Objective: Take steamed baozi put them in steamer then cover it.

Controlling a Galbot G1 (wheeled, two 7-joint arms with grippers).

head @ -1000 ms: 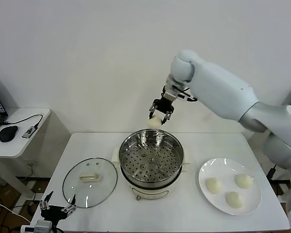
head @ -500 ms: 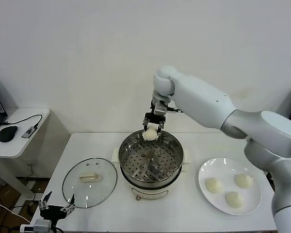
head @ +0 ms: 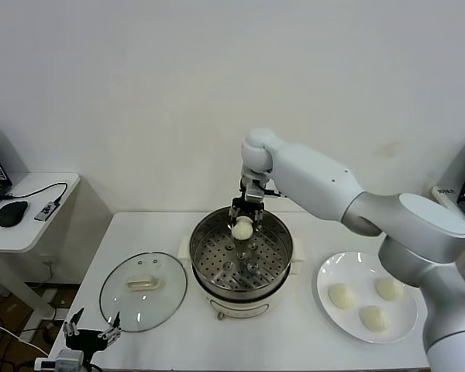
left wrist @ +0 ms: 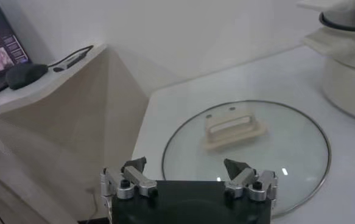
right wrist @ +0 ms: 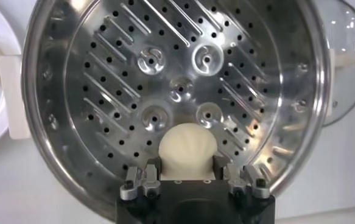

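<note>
1. Far left: a side desk carries a black mouse and a cable; it stands apart from the white table.
2. Left gripper: parked low at the table's near left corner, just beside the cover's near edge. Fingers spread apart, nothing between them; the left wrist view shows both fingertips clear of the glass.
3. Cover: glass lid lying flat on the table, left of the steamer, cream handle facing up. Rim close to the pot base; contact cannot be judged.
4. Steamer: perforated steel basket seated on the cream pot base, centre of table, uncovered. No bun rests on the basket floor.
5. Right gripper: over the far side of the basket, just inside the rim. Fingers clamped on one steamed baozi, one on each side of it. In the right wrist view the bun hangs above the perforated floor, not yet set down.
6. Right: white plate on the table beside the steamer, holding the other three buns, each separate from the others.
</note>
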